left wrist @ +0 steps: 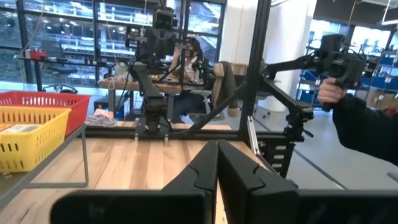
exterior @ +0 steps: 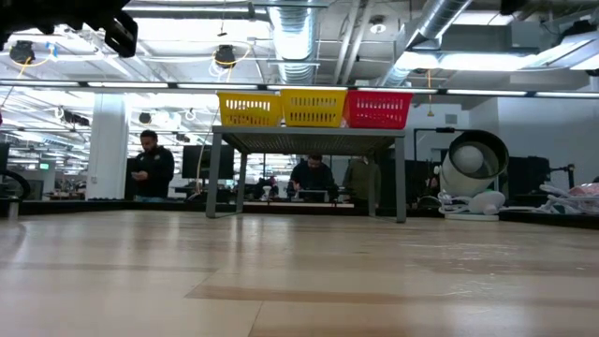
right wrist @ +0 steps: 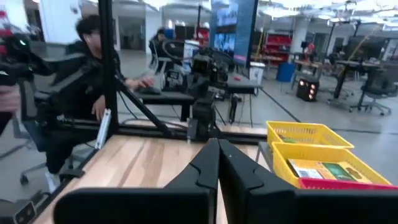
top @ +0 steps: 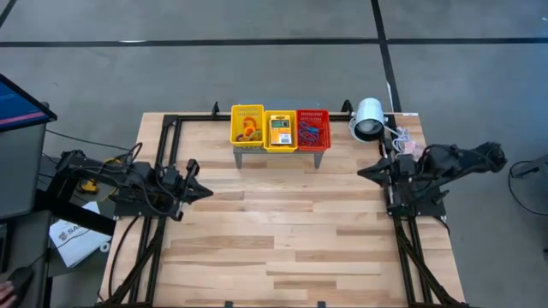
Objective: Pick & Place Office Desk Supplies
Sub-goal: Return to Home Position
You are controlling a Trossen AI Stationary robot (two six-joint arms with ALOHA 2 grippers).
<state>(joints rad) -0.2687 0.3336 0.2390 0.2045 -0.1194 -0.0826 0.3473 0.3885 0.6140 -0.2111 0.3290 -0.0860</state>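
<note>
Wooden table (top: 282,222), two yellow baskets (exterior: 249,109) (exterior: 314,109), one red basket (exterior: 377,109), two closed grippers (top: 202,190) (top: 365,171)

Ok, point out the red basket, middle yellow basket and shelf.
red basket (exterior: 378,110), low view, front mesh wall.
middle yellow basket (exterior: 314,109), low view, front mesh wall.
shelf (exterior: 309,132), low view, front edge of top.

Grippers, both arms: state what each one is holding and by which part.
Nothing is held. The left gripper and the right gripper are both shut and empty.
</note>
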